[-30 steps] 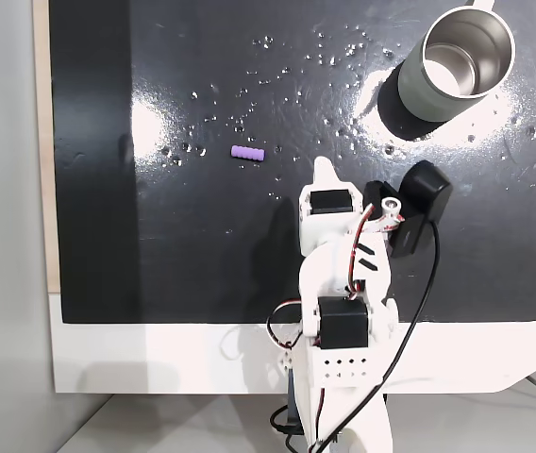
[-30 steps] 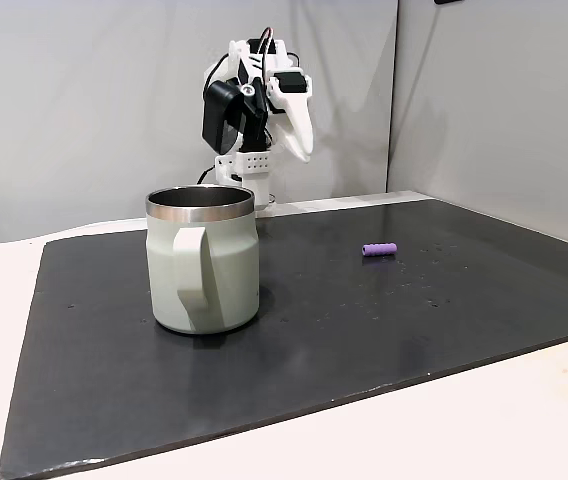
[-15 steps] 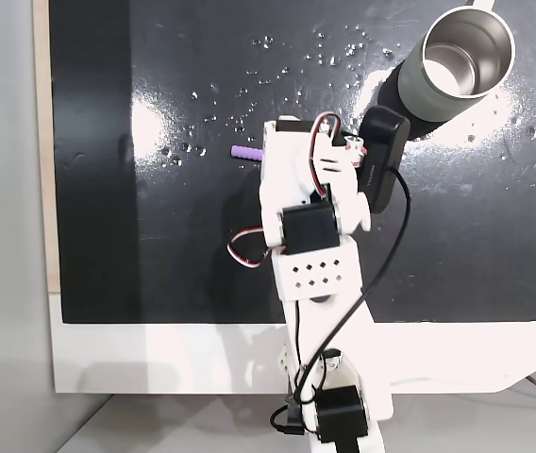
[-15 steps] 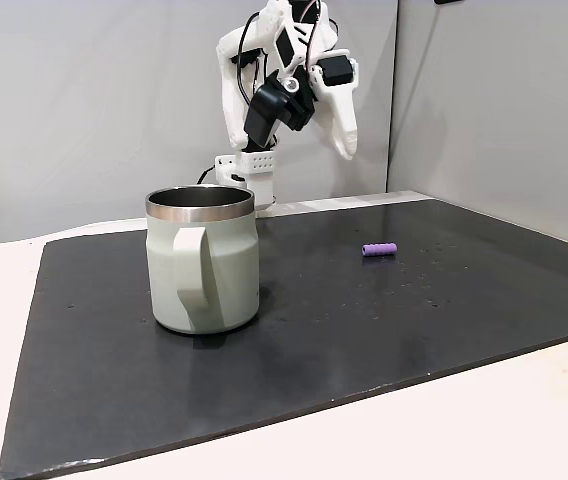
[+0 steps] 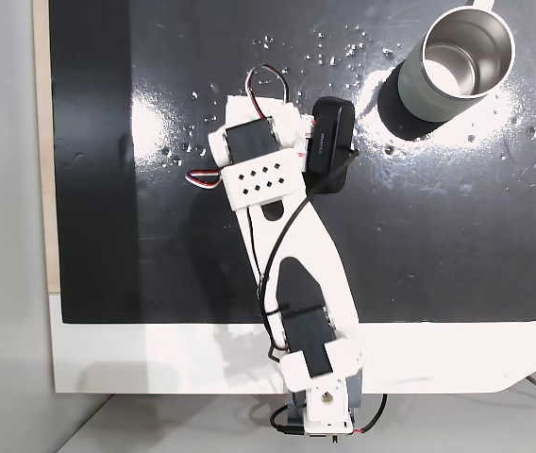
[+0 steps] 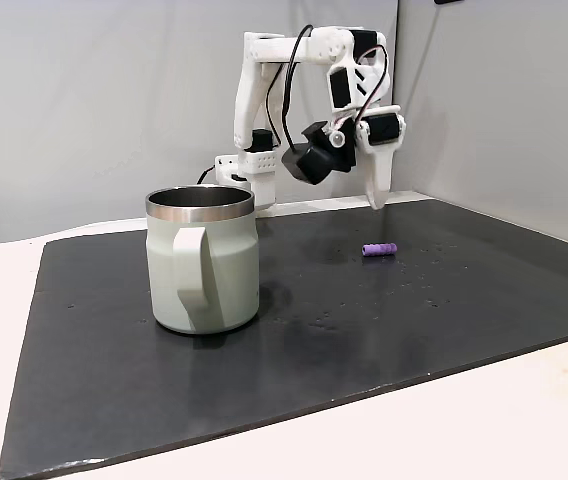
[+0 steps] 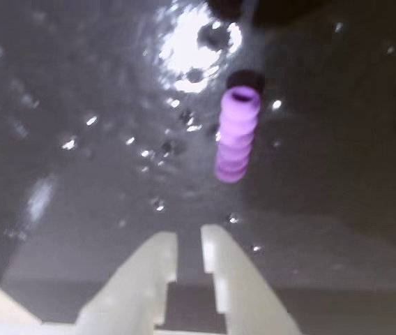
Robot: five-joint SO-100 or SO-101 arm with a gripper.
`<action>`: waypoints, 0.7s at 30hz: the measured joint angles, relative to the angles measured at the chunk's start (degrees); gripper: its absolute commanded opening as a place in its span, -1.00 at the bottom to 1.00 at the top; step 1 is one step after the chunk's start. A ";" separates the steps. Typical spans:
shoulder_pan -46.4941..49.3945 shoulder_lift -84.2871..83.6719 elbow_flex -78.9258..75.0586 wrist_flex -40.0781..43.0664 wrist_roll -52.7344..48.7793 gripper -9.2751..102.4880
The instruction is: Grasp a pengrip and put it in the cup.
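The pengrip (image 6: 380, 248) is a small light-purple ribbed tube lying on the black mat, and in the wrist view the pengrip (image 7: 237, 136) lies lengthwise just ahead of the fingers and slightly right. My gripper (image 6: 375, 203) hangs point-down a short way above and behind it, touching nothing. In the wrist view the gripper (image 7: 189, 237) has its white fingers nearly together, a thin gap between them and nothing in it. The metal cup (image 5: 466, 55) stands upright at the mat's top right in the top-down fixed view, and the cup (image 6: 204, 265) is well to the pengrip's left in the side view.
The black mat (image 5: 457, 226) covers most of the white table (image 5: 155, 359). My arm (image 5: 282, 245) reaches from the bottom edge up over the mat's middle and covers the pengrip's spot in the top-down fixed view. A black camera block (image 5: 329, 146) rides beside the wrist.
The arm has unfolded and stretched out over the mat, swinging left in the top-down fixed view. The gripper has come down from high up to just above the pengrip. Pengrip and cup have not moved.
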 measured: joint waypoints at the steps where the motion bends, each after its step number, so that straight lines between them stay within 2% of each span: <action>1: -0.62 -1.23 -0.62 0.26 0.00 -0.84; 11: -2.55 -7.82 -1.23 1.32 0.26 -0.83; 16: -2.99 -8.53 -1.23 1.85 0.09 -0.45; 21: -1.93 -10.99 -4.39 3.43 0.09 -0.38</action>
